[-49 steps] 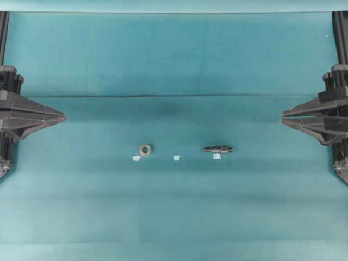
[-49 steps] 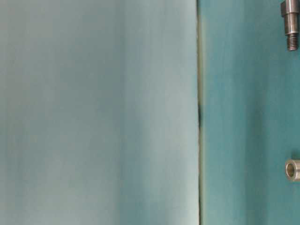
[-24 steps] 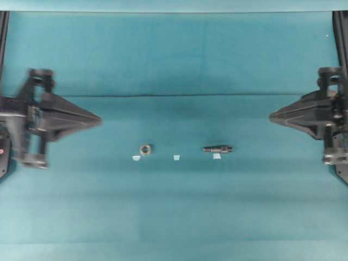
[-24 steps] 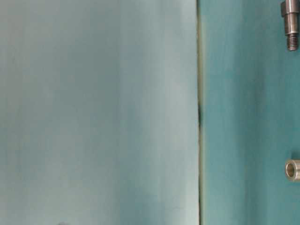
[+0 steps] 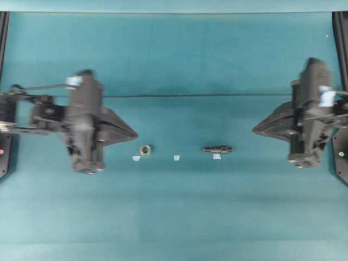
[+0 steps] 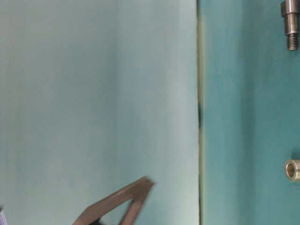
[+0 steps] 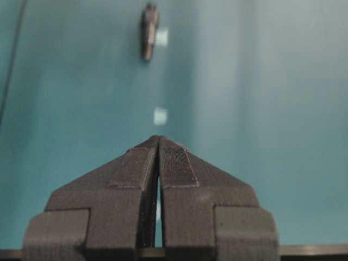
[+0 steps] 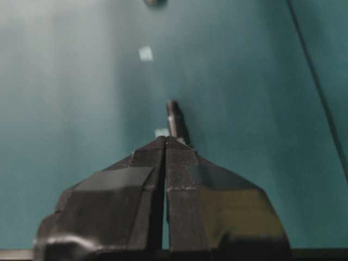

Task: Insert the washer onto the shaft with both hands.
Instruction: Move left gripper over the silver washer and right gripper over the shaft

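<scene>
The washer [image 5: 145, 149], a small brownish-grey ring, lies flat on the teal mat left of centre. It also shows in the table-level view as the washer [image 6: 292, 169]. The dark stepped shaft [image 5: 217, 149] lies on its side right of centre, its length running left to right. My left gripper [image 5: 136, 133] is shut and empty, its tip just up and left of the washer. My right gripper [image 5: 254, 130] is shut and empty, a short way right of the shaft. In the right wrist view the shaft [image 8: 174, 117] pokes out just past my shut right gripper [image 8: 165, 138]. The left wrist view does not show the washer.
Three pale tape scraps lie on the mat: one [image 5: 136, 158] by the washer, one [image 5: 176, 157] midway, one [image 5: 217, 156] under the shaft. A dark seam [image 5: 179, 95] crosses the mat behind the parts. Black frame posts [image 5: 340, 32] stand at the side edges.
Both arms have swung in from the table's sides towards the middle, the left much further. The right jaws have closed their small gap. The washer and shaft have not moved.
</scene>
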### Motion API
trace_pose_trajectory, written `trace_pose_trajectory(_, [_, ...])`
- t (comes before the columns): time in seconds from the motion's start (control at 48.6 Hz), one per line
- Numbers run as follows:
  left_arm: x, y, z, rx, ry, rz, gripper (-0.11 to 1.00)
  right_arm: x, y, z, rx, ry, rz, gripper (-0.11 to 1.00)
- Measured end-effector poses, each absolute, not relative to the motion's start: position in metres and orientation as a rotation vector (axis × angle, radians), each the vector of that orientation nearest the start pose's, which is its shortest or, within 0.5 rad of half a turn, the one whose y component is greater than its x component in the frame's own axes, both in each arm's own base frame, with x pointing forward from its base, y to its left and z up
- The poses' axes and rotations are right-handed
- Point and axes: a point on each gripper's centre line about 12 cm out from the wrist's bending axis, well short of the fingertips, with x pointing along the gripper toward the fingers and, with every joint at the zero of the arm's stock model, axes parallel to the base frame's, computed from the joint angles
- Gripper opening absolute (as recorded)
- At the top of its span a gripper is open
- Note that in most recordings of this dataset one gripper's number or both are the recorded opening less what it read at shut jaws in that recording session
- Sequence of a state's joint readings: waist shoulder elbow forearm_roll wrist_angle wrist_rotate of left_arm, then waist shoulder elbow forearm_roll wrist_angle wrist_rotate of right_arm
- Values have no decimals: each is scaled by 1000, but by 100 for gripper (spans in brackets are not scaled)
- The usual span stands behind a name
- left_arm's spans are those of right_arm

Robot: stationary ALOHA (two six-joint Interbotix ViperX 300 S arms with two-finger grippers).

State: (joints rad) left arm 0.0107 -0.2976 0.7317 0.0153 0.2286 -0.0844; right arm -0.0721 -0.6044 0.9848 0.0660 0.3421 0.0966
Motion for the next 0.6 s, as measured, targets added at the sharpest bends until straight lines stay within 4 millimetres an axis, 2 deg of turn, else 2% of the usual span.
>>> trace_pose_trajectory(0.309, [357,6,212,-31,837,33,2,278,-14,196,131,940,-86,-10])
trace_pose_trajectory(0.597, [365,7,186,13,954,15,2,304,-12,174,44,1074,-34,-10])
